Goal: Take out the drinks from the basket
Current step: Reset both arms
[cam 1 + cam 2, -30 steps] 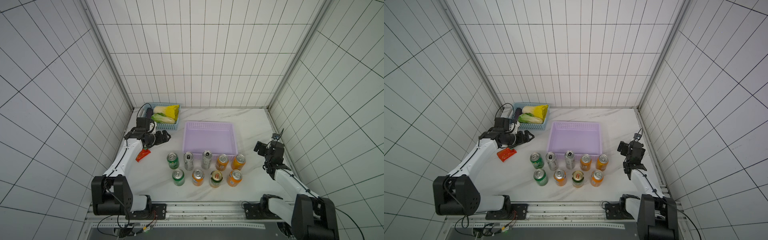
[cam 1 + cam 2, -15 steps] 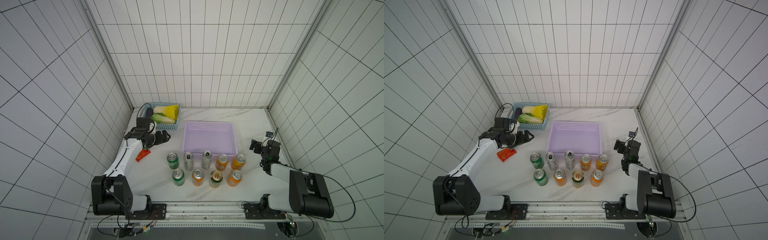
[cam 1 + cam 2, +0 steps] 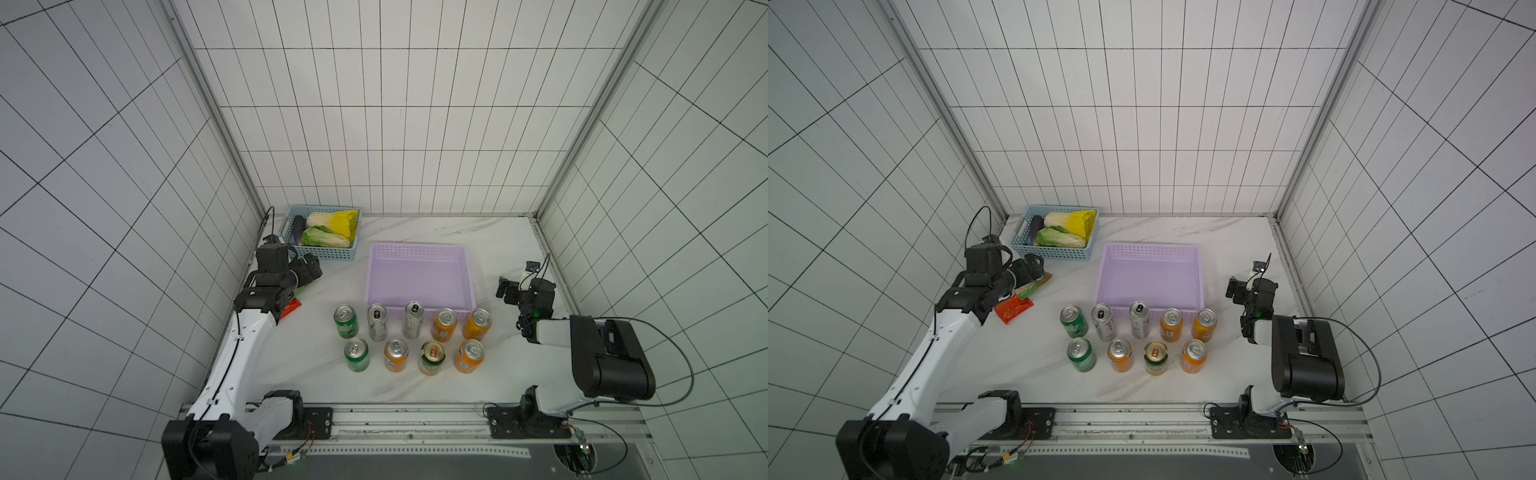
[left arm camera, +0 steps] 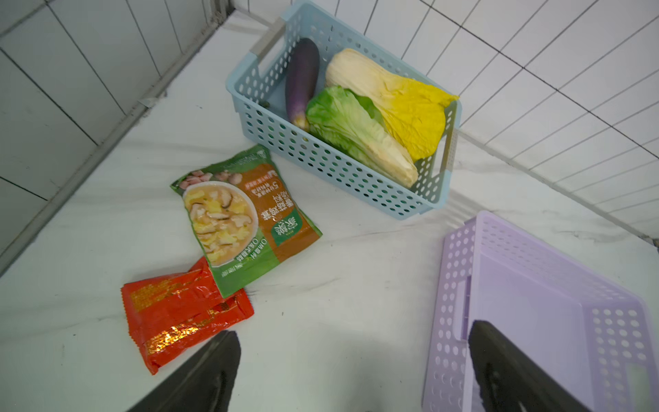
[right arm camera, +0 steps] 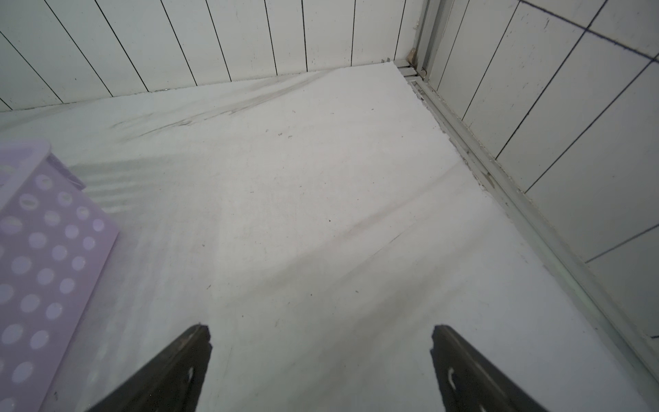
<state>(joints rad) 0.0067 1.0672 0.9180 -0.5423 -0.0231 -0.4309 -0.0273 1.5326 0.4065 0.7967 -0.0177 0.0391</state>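
In the basket [image 3: 417, 249] nothing remains: its lilac floor shows bare in both top views. All nine drinks [image 3: 414, 321] stand upright on the counter [image 3: 415, 390], just outside the basket's long wall on the side nearer the arm bases, in two rows. The row next to that wall holds a green can [image 3: 345, 322], two slim silver cans [image 3: 377, 324] and two orange ones. It sits close against the wall, but I cannot tell whether any can touches it. The row farther from the basket holds another green can, an orange one, a dark green can with a gold top [image 3: 432, 358] and a last orange one.

By my judgement the emptying is finished; at most the arms have to pull away, and no can looks in need of righting.

Off one short end of the basket, the left arm [image 3: 249, 336] holds the left jaws spread wide and empty above the counter. A green soup packet [image 4: 246, 217] lies there, partly over a red packet [image 4: 178, 314]. Past that same end, towards the back wall, a light blue basket [image 3: 328, 254] holds two cabbages and an aubergine, none of them drinks.

Off the basket's opposite short end, the right arm [image 3: 550, 331] keeps low. The right jaws are likewise released and empty, with only bare counter beneath them.
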